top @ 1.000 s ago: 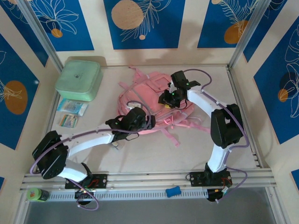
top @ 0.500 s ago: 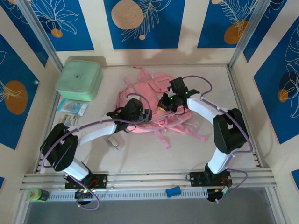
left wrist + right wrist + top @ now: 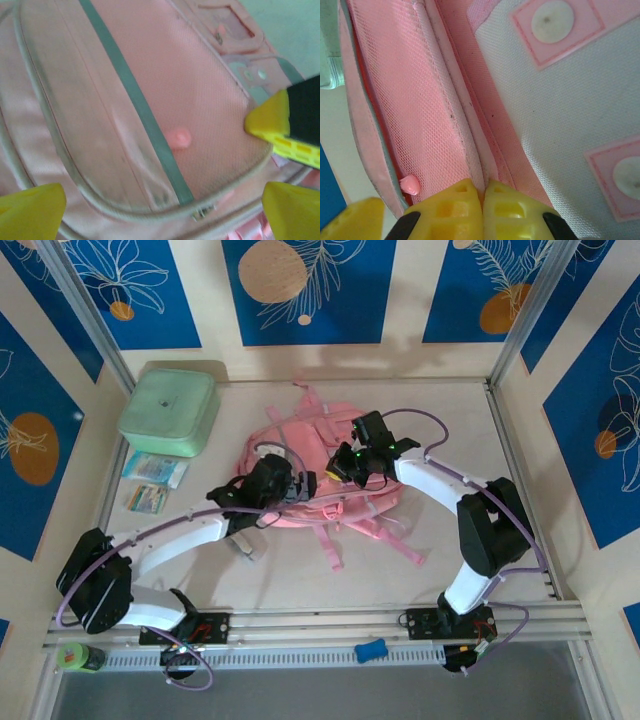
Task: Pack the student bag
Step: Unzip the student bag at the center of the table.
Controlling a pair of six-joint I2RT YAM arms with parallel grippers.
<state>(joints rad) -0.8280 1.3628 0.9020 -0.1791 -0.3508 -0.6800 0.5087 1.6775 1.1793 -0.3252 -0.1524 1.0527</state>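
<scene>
Both arms and the student bag (image 3: 290, 455) have slid leftward across the tabletop (image 3: 450, 540). Right gripper (image 3: 483, 186) pinches its rim seam; left gripper (image 3: 162, 212), spread wide, hangs directly above the zipper pull (image 3: 201, 215)

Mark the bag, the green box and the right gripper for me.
bag (image 3: 310, 440), top view, on the pink fabric of its upper body.
green box (image 3: 168, 410), top view, on the middle of its lid.
right gripper (image 3: 483, 192), right wrist view, where the shut yellow fingertips meet on a bag seam.
</scene>
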